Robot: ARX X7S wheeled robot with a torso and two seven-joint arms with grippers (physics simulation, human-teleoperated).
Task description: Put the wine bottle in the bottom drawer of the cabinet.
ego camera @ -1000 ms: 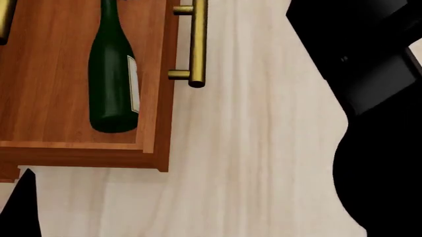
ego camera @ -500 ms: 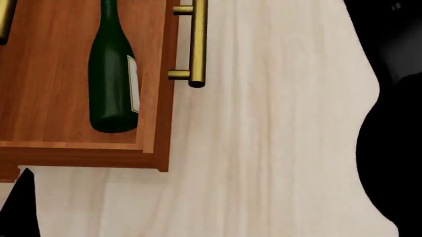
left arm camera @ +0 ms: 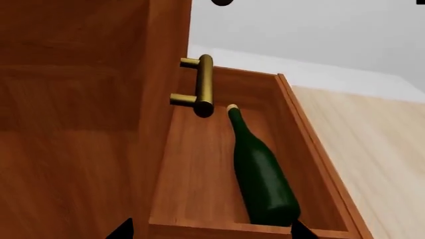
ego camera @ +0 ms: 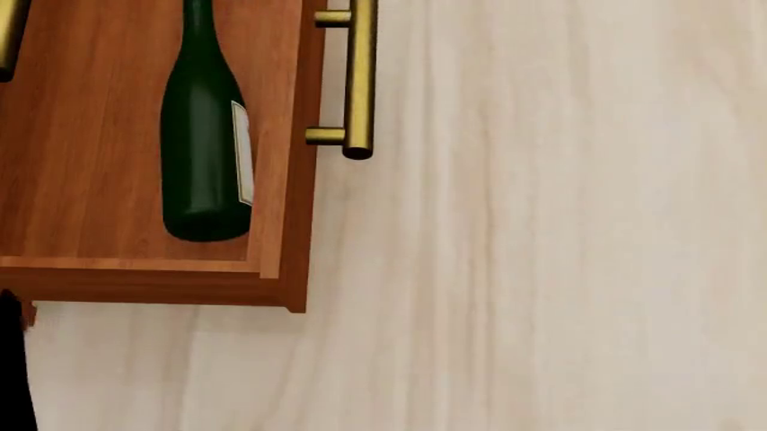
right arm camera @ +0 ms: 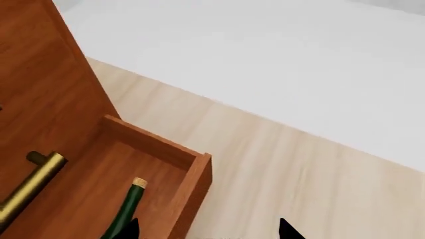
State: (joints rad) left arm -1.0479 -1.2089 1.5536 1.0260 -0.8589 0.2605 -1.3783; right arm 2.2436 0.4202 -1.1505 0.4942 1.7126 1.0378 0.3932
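The wine bottle (ego camera: 204, 135), dark green with a white label, lies on its side inside the open bottom drawer (ego camera: 276, 269) of the reddish-brown cabinet (left arm camera: 73, 124). The drawer's brass handle (ego camera: 357, 76) faces the floor side. In the left wrist view the bottle (left arm camera: 262, 172) lies with its cork toward the far end of the drawer (left arm camera: 199, 179). My left gripper (left arm camera: 212, 234) is open and empty, just outside the drawer's near end wall. My right gripper (right arm camera: 209, 233) is open and empty above the drawer's far corner (right arm camera: 196, 189); the bottle's cork and neck (right arm camera: 136, 191) show there.
Pale wooden floor (ego camera: 540, 233) lies beside the drawer. An upper drawer's brass handle (left arm camera: 204, 92) sticks out over the open drawer, and it also shows in the right wrist view (right arm camera: 30, 191). A white wall (right arm camera: 265, 59) stands behind. A sliver of my left arm (ego camera: 10, 368) shows low left.
My right arm has drawn away to the right and left the head view. The dark part of my left arm at the lower left has pulled back. The bottle and drawer have not moved.
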